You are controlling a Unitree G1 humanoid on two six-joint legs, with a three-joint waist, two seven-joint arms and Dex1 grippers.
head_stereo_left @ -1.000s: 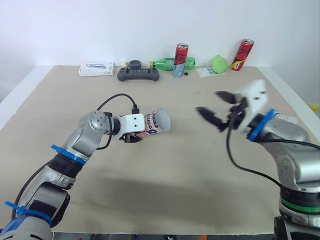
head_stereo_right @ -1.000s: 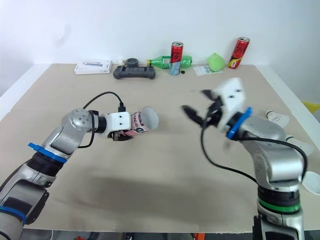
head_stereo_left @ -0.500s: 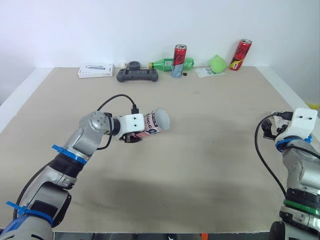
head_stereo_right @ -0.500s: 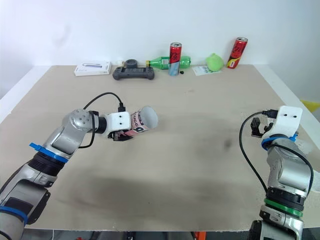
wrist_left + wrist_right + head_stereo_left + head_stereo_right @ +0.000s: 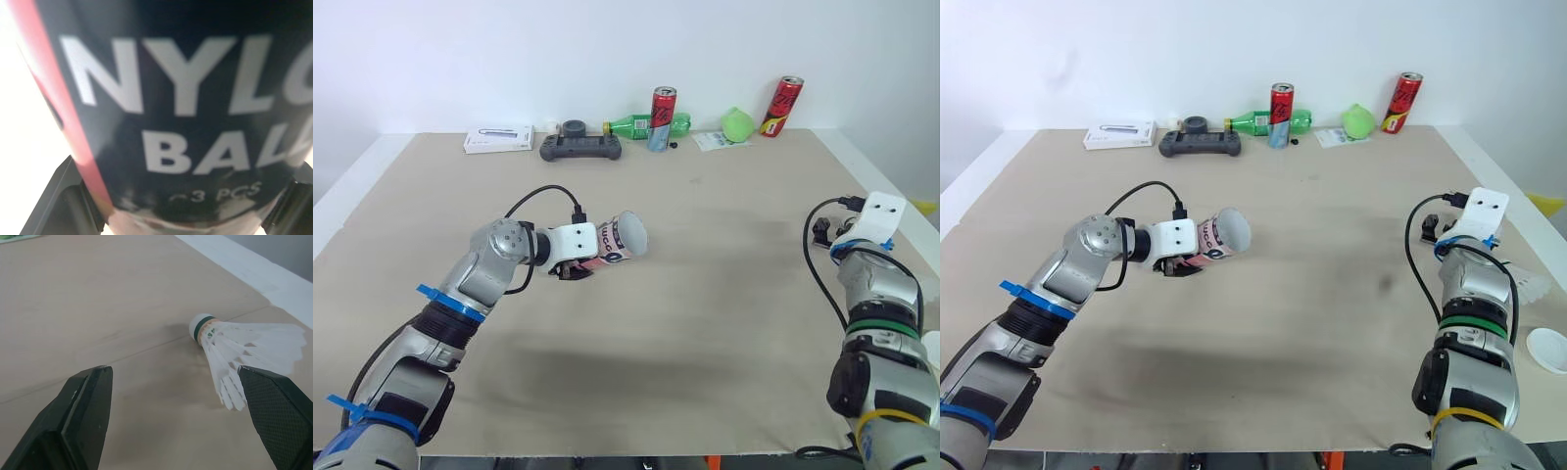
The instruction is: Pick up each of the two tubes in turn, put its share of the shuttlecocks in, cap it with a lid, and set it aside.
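Observation:
My left gripper (image 5: 572, 267) is shut on a shuttlecock tube (image 5: 619, 238) and holds it on its side above the table, left of centre, its round end toward the right. In the left wrist view the tube's black and red label (image 5: 186, 112) sits between the dark fingers (image 5: 63, 196). My right gripper (image 5: 173, 374) is open, low over the table by its right edge. A white feather shuttlecock (image 5: 244, 347) lies on the table just ahead of it, near the right finger. The shuttlecock (image 5: 1531, 285) and a white lid (image 5: 1547, 349) lie at the table's right edge.
Along the back edge stand a white box (image 5: 499, 139), a dark game controller (image 5: 579, 147), a lying green bottle (image 5: 641, 125), a red can (image 5: 664, 117), a green round object (image 5: 739, 123) and another red can (image 5: 785, 106). The table's right edge (image 5: 886, 191) is close to my right arm.
My right gripper swung from mid-table near the tube out to the right edge and came down by the shuttlecock. The left gripper and tube stayed put.

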